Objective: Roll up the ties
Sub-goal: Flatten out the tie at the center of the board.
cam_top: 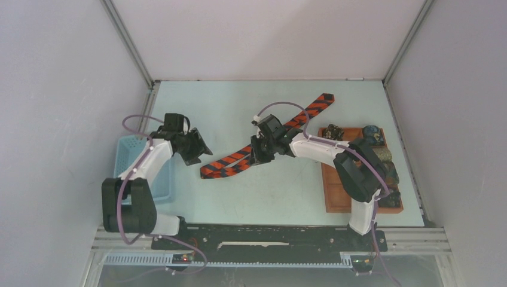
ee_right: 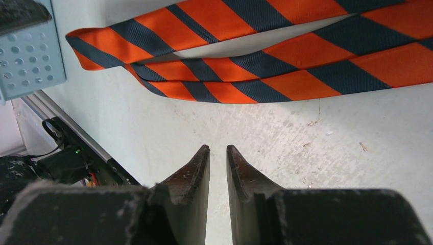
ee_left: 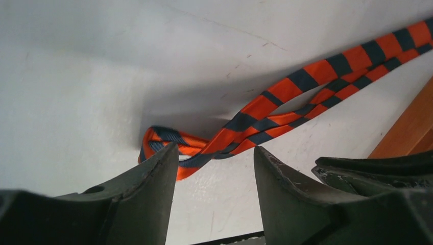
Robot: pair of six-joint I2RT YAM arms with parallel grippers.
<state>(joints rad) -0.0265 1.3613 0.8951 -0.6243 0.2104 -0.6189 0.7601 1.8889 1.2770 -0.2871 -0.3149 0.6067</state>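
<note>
Stretched diagonally across pale bench [cam_top: 269, 197], flat on surface: long red-orange & black striped tie [cam_top: 230, 162], far end reaching toward back wall, past far corner of brown tray [cam_top: 335, 191] at rt. Near end doubled back on itself, two layers side by side in rt wrist view [ee_right: 286, 76], small loop at fold in left wrist view [ee_left: 301, 87]. Hovering just beside folded end, left gripper [cam_top: 202, 154] w/ jaws wide apart, empty [ee_left: 214, 153], tie seen beyond fingertips. Poised over tie's mid-section, right gripper [cam_top: 258, 156] w/ jaws only a slit apart, nothing between [ee_right: 218, 148], tips just short of fabric. Tucked in tray's far compartments: small dark rolled ties [cam_top: 372, 133]. Parked at left edge behind left arm: light blue basket [cam_top: 122, 156].
</note>
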